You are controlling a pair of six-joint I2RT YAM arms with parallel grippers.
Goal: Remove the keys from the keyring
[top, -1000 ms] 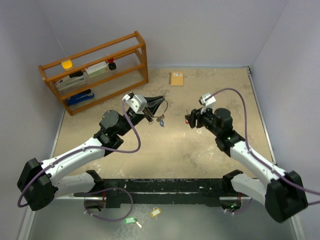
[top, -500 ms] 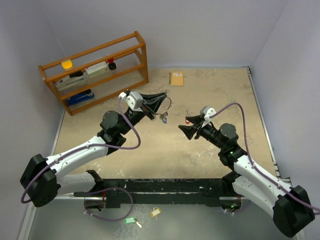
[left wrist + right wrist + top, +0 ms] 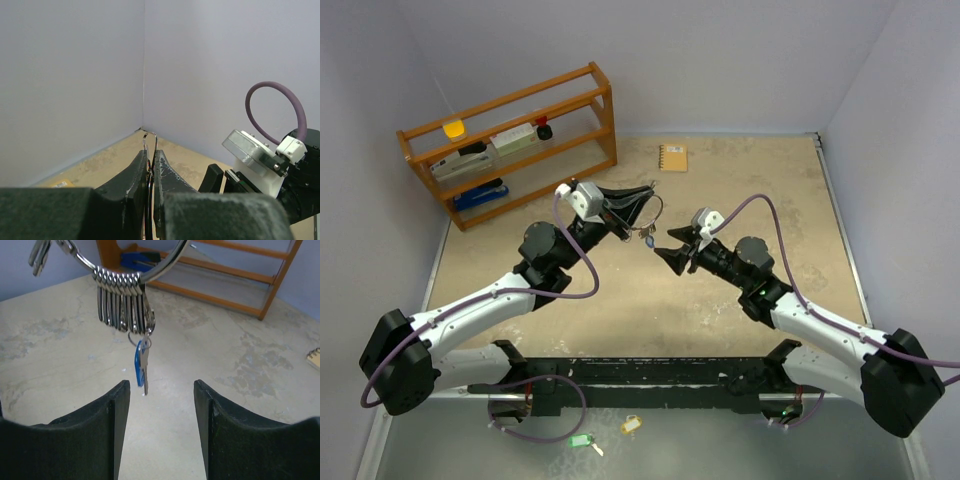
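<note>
Right jaws advanced; blue-tagged key (image 3: 139, 364) hangs just beyond their gap.

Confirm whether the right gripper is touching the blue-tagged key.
Apart. The right wrist view shows the blue-tagged key hanging from the keyring ahead of the right gripper, with bare floor visible between it and both open jaws.

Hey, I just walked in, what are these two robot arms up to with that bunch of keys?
The left tool is shut on the wire of the keyring and holds it up above the table. A bunch of plain silver keys hangs from the ring, with a blue-tagged key dangling below them. The right tool is open and lined up with that blue-tagged key, but not touching it. So the blue key is still on the ring.
</note>
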